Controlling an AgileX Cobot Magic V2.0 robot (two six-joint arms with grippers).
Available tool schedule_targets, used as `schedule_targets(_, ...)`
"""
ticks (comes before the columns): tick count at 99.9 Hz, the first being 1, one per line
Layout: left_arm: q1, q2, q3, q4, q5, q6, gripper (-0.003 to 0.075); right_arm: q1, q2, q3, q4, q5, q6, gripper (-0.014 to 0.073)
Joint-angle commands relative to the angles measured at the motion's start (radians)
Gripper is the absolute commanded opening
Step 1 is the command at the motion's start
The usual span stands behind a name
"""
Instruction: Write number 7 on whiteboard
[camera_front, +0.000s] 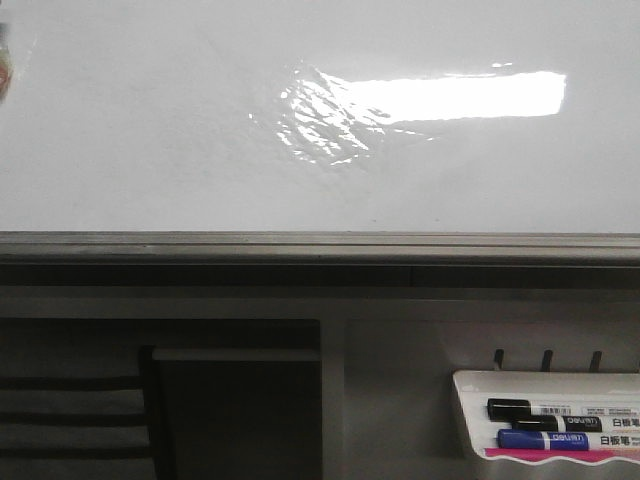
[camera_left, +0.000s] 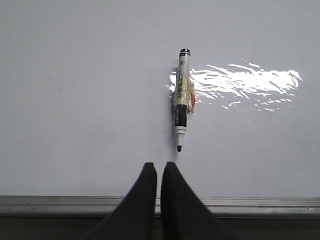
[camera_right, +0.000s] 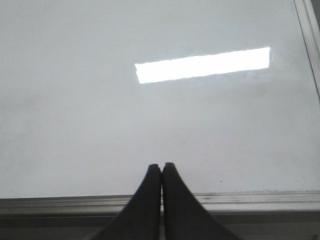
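Nearest in the front view, a white tray (camera_front: 470, 420) holds a black marker (camera_front: 560, 409) and a blue marker (camera_front: 565, 440). Beyond the grey rail (camera_front: 320, 245) lies the whiteboard (camera_front: 150, 130), with no 7 visible on it. Left gripper (camera_left: 159, 166) and right gripper (camera_right: 161, 166) are both closed and empty. A taped black marker (camera_left: 181, 97) lies on the board just past the left fingertips.
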Motion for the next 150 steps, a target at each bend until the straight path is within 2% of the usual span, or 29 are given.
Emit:
schedule_targets(1, 0.002, -0.029, 0.035, 0.0, -0.074, -0.009, -0.002, -0.004, -0.018, 0.03, -0.009, -0.087, -0.004, -0.0064)
schedule_targets(92, 0.002, -0.029, 0.035, 0.0, -0.078, -0.009, -0.002, -0.004, -0.018, 0.03, -0.009, -0.117, -0.004, -0.0064)
schedule_targets(109, 0.002, -0.029, 0.026, -0.002, -0.118, -0.009, -0.002, -0.004, -0.018, 0.021, -0.011, -0.122, -0.014, -0.0064)
schedule_targets(129, 0.002, -0.02, -0.079, -0.036, -0.105, -0.009, -0.002, -0.004, -0.018, -0.086, -0.013, -0.026, -0.014, -0.0064)
schedule_targets(150, 0.002, 0.086, -0.287, -0.036, 0.081, -0.009, -0.002, -0.004, 0.056, -0.281, -0.061, 0.131, -0.014, -0.0064)
